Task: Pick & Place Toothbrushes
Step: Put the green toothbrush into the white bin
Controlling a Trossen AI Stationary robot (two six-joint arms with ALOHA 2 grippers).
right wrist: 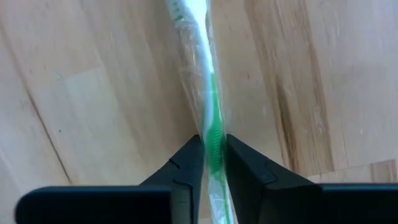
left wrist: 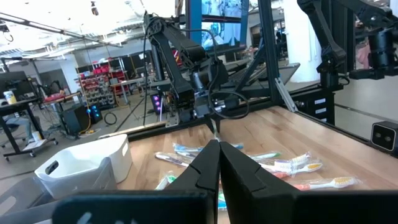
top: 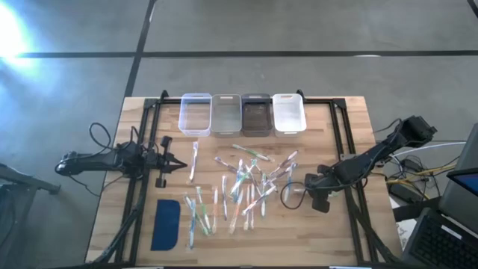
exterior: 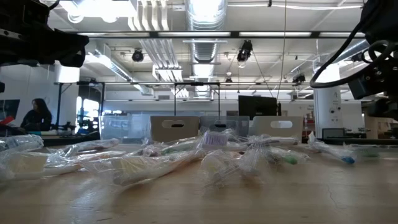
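Now, from the left: the left hand (top: 181,164) waits clenched and empty, left of the toothbrushes (top: 243,187) scattered mid-bench (top: 343,232); right of that pile, the right hand (right wrist: 211,163) grasps a green-handled wrapped toothbrush (right wrist: 208,106) lying on the bench. Lifting straight up should free it cleanly; its arm reaches in low from the bench's right edge, wrist angled down.

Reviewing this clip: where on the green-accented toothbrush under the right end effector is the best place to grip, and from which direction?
Grip the green-accented toothbrush at mid-handle, from straight above, fingers straddling its width. It lies flat on the table in a wrapper; the right end effector already closes on it that way.
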